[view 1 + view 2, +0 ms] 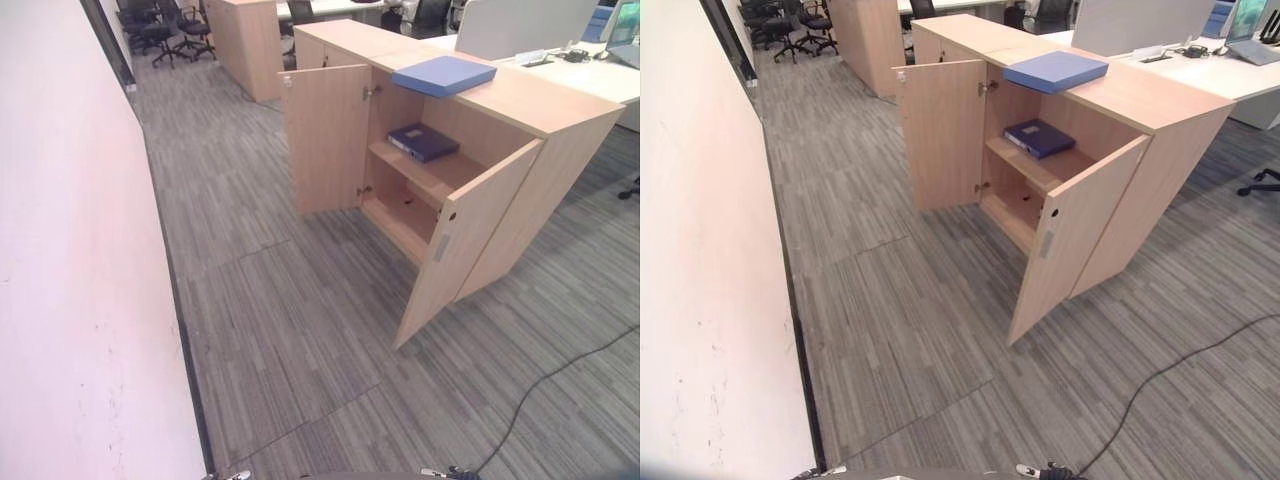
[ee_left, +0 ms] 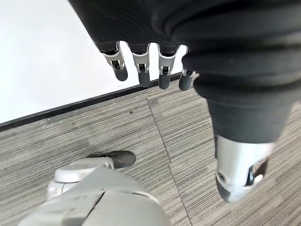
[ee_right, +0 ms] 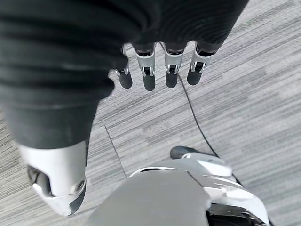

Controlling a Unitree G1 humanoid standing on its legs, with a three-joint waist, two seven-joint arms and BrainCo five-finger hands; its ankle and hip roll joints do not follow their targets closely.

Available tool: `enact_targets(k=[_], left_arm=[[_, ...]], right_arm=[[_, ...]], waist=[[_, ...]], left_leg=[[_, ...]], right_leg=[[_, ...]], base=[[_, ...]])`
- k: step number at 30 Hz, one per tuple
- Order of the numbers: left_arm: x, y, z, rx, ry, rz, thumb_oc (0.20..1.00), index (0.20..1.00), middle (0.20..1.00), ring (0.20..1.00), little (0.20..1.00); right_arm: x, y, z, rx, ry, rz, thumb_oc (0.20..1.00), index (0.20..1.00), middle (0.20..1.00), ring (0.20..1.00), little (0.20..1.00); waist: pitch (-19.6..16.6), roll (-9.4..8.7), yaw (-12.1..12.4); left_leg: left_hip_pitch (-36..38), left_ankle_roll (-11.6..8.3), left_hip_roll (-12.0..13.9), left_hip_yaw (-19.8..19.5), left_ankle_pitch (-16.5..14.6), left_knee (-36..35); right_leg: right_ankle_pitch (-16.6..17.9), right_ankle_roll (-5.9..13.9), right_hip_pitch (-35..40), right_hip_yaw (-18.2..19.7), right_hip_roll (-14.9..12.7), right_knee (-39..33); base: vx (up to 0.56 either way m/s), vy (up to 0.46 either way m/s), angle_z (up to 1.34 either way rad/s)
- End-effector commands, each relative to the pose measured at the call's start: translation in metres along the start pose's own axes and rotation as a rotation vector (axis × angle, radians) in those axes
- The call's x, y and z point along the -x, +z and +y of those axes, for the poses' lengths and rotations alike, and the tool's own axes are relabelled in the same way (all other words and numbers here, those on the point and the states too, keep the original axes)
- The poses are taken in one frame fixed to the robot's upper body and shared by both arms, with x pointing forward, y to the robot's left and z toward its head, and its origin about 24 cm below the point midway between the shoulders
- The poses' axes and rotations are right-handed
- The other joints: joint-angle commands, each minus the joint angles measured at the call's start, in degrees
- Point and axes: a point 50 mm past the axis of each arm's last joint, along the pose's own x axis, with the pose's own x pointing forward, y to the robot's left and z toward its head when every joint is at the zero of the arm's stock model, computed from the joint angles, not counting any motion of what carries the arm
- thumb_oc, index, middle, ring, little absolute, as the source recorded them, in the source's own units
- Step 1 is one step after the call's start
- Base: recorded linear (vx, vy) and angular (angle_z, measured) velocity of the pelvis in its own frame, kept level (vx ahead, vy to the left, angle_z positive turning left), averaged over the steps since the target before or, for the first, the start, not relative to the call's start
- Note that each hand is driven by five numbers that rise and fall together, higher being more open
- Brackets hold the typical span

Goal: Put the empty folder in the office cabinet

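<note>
In the upper right of the head views stands the office cabinet (image 1: 560,120), a low light-wood unit with both doors swung open — the left door (image 1: 327,137) turned back toward the upper middle of the frame, the right door (image 1: 463,246) angled out toward the lower centre. A light-blue folder (image 1: 443,75) lies flat on the cabinet's top, near its front edge and above the open compartment. Inside, a darker blue binder (image 1: 422,141) lies flat on the upper shelf (image 1: 435,176); the lower shelf (image 1: 400,222) beneath it shows bare wood. Grey striped carpet (image 1: 300,330) covers the middle of the frame, and a pale wall (image 1: 70,250) runs down the left edge. The left hand (image 2: 141,66) hangs over the carpet with fingers straight and relaxed, grasping nothing; the right hand (image 3: 157,68) likewise — fingers extended, released, over carpet.
</note>
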Motion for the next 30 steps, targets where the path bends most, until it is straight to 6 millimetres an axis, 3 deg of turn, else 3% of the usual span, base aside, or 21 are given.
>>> enact_targets(k=[1, 14, 23, 27, 28, 30], left_arm=[[-0.001, 0.004, 0.005, 0.036, 0.048, -0.01, 1.0, 1.0, 1.0, 1.0, 1.0], [0.0, -0.006, 0.003, -0.041, 0.035, 0.033, 1.0, 1.0, 1.0, 1.0, 1.0], [-0.001, -0.001, 0.006, -0.054, 0.038, 0.026, 1.0, 1.0, 1.0, 1.0, 1.0], [-0.003, 0.016, 0.01, -0.035, 0.058, -0.015, 1.0, 1.0, 1.0, 1.0, 1.0], [-0.003, 0.02, 0.011, -0.039, 0.062, -0.028, 1.0, 1.0, 1.0, 1.0, 1.0], [-0.004, 0.026, 0.009, -0.028, 0.064, -0.044, 1.0, 1.0, 1.0, 1.0, 1.0]], right_arm=[[-0.001, 0.007, 0.005, 0.047, 0.001, -0.006, 1.0, 1.0, 1.0, 1.0, 1.0], [-0.001, 0.008, 0.002, 0.066, 0.0, -0.002, 1.0, 1.0, 1.0, 1.0, 1.0], [-0.002, 0.017, 0.001, 0.099, 0.013, -0.018, 1.0, 1.0, 1.0, 1.0, 1.0], [-0.002, 0.038, -0.001, 0.109, 0.007, -0.079, 1.0, 1.0, 1.0, 1.0, 1.0], [-0.002, 0.042, -0.002, 0.117, 0.002, -0.088, 1.0, 1.0, 1.0, 1.0, 1.0], [-0.002, 0.046, -0.007, 0.13, -0.014, -0.096, 1.0, 1.0, 1.0, 1.0, 1.0]], waist=[[0.7, -2.77, -0.2], [1.0, -2.35, -0.2], [2.3, -2.52, 0.1], [6.0, -4.48, 0.9], [7.0, -4.85, 1.2], [8.2, -4.63, 1.4]], left_leg=[[1.1, -1.17, -1.5, -1.6, -4.4, -2.3], [1.0, -1.14, -1.6, -2.0, -4.5, -2.3], [0.9, -1.09, -1.1, -2.7, -4.4, -2.3], [-8.2, -3.3, 0.3, -0.9, -6.6, 13.0], [-12.4, -3.81, 0.8, -0.8, -5.9, 19.5], [-18.8, -4.47, 2.5, -1.6, -1.3, 29.4]], right_leg=[[8.3, 7.0, 4.4, -2.7, -2.5, -11.6], [8.1, 7.03, 4.3, -3.0, -2.5, -11.6], [7.9, 6.45, 4.2, -3.1, -2.2, -11.6], [7.8, 4.73, 4.1, -4.2, -2.7, -11.6], [7.5, 4.4, 4.3, -4.8, -2.8, -11.6], [6.6, 3.65, 4.5, -6.1, -2.2, -11.6]], base=[[0.0, 0.0, 0.0], [0.0, -0.001, 0.02], [0.02, -0.032, 0.02], [-0.07, -0.132, 0.12], [-0.05, -0.154, 0.25], [-0.02, -0.116, 0.18]])
